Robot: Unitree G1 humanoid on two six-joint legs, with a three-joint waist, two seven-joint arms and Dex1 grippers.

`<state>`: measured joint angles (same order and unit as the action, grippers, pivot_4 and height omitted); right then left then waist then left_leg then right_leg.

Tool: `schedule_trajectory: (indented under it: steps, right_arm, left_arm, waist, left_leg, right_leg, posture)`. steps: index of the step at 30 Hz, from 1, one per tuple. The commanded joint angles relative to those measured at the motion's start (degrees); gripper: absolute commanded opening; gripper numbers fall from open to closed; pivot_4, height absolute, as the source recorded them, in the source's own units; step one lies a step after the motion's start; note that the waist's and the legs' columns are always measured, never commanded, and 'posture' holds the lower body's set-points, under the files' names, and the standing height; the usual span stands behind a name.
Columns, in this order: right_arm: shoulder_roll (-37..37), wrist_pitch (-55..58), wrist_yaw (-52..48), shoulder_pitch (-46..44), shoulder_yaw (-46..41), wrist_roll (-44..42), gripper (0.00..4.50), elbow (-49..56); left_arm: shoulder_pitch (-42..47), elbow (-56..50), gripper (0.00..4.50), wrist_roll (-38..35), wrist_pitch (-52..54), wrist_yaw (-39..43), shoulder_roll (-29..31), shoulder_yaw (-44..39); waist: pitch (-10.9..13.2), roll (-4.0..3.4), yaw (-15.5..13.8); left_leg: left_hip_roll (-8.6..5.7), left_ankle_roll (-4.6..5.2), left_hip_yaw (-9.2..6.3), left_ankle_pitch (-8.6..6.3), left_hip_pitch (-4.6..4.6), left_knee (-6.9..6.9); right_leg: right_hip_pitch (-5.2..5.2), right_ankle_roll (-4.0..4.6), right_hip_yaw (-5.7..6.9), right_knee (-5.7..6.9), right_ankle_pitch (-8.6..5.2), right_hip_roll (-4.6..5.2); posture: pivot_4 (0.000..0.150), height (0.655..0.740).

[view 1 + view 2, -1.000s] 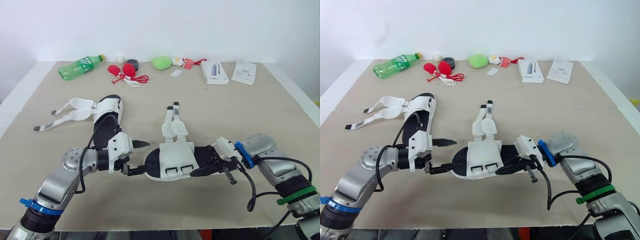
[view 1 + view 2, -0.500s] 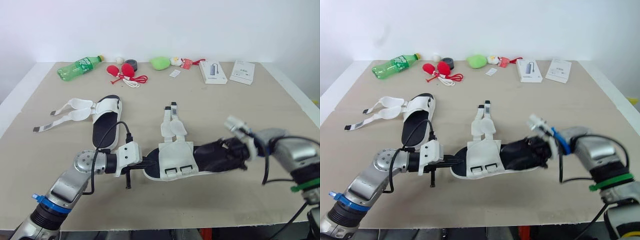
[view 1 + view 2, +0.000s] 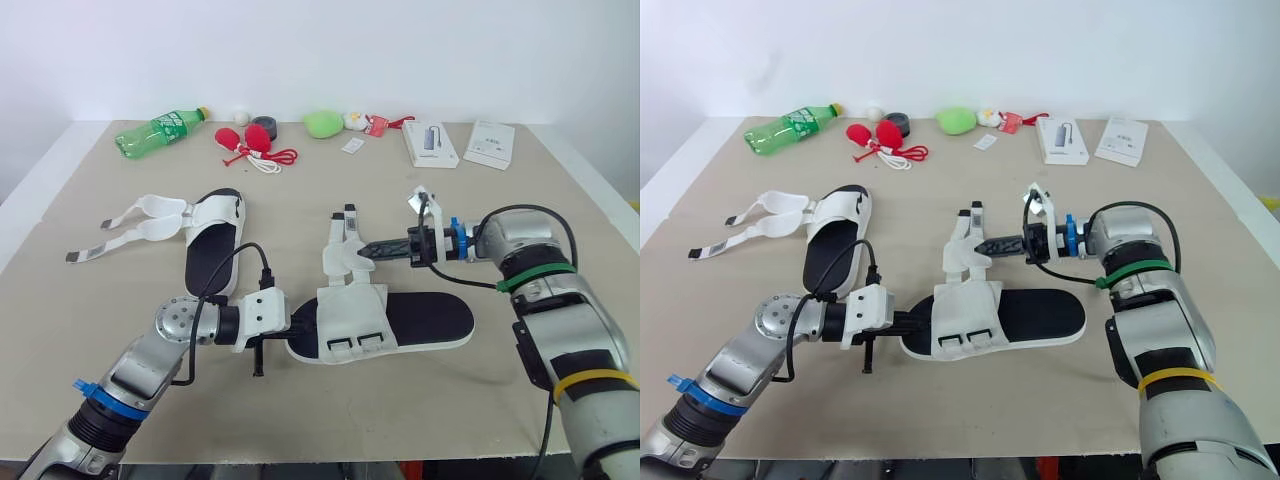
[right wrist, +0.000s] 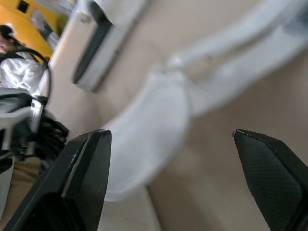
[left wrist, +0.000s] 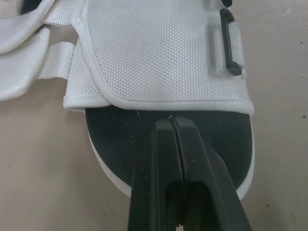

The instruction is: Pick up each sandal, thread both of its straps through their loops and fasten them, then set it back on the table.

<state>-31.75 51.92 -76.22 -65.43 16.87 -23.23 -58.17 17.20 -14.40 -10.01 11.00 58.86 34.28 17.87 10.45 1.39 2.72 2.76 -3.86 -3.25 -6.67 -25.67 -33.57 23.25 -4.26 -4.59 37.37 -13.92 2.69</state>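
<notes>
Your left fingers [image 5: 161, 154] are closed tight together, with their tips over the black insole at the toe of the white mesh sandal with a black sole [image 3: 400, 322]. It lies flat on the beige surface [image 3: 300, 420] at centre frame. Your right fingers [image 4: 82, 178] are spread wide, holding nothing, just beside its two loose white straps [image 3: 347, 245]. The second white sandal [image 3: 212, 240] lies centre left, its straps unfastened.
</notes>
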Motion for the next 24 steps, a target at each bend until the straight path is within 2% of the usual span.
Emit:
schedule_trajectory:
  steps: [1, 10, 16, 19, 22, 24]
  right_arm:
    - [1.87, -0.35, 0.37, -3.58, -3.60, 2.07, 4.34, -4.26]
    - [7.49, -3.66, 14.78, -7.57, -18.26, 1.64, 4.34, -14.45]
    - [9.81, -6.54, 21.33, -8.05, -23.99, 2.10, 4.34, -15.86]
    - [10.10, -5.92, 21.09, -8.19, -25.25, 2.60, 4.34, -16.13]
    - [10.47, -6.49, 22.48, -8.06, -26.62, 2.97, 3.50, -16.02]
    - [10.70, -6.79, 23.94, -8.08, -28.36, 2.40, 2.69, -16.06]
  left_arm:
    - [-0.11, -0.91, 0.00, 0.41, -0.78, -0.41, 0.22, -0.78]
    - [-1.01, -2.23, 0.00, 0.21, -0.34, -1.28, 0.11, -0.70]
    - [-1.68, -2.93, 0.00, -0.07, 0.01, -1.75, -0.18, -0.62]
    - [-1.79, -2.96, 0.00, -0.16, 0.04, -1.93, -0.36, -0.47]
    - [-1.78, -2.75, 0.00, -0.16, -0.07, -2.15, -0.58, -0.31]
    - [-1.71, -2.53, 0.00, -0.11, -0.16, -2.29, -0.82, -0.18]
  waist:
    - [0.00, -0.01, 0.04]
    - [0.00, -0.02, 0.19]
    - [0.00, -0.02, 0.20]
    - [0.00, -0.02, 0.22]
    - [0.01, -0.03, 0.23]
    - [0.00, -0.03, 0.23]
  left_leg:
    - [0.01, 0.00, -0.01, 0.00, 0.00, 0.00]
    - [0.09, 0.01, -0.02, 0.02, 0.05, -0.05]
    - [0.12, 0.01, -0.02, 0.02, 0.05, -0.03]
    - [0.13, 0.01, -0.02, 0.02, 0.05, -0.03]
    - [0.13, 0.01, -0.02, 0.02, 0.05, -0.03]
    - [0.14, 0.01, -0.02, 0.02, 0.05, -0.03]
  right_leg:
    - [0.01, -0.01, 0.00, 0.03, -0.01, -0.03]
    - [0.00, 0.00, -0.01, 0.07, 0.04, -0.12]
    - [0.01, -0.02, -0.04, 0.08, 0.03, -0.17]
    - [0.00, -0.02, -0.08, 0.09, 0.03, -0.20]
    - [0.00, -0.02, -0.08, 0.08, 0.03, -0.21]
    - [0.00, -0.02, -0.09, 0.09, 0.03, -0.22]
  posture:
    - [0.150, 0.7400]
    - [0.150, 0.7400]
    - [0.150, 0.7400]
    - [0.150, 0.7400]
    - [0.150, 0.7400]
    - [0.150, 0.7400]
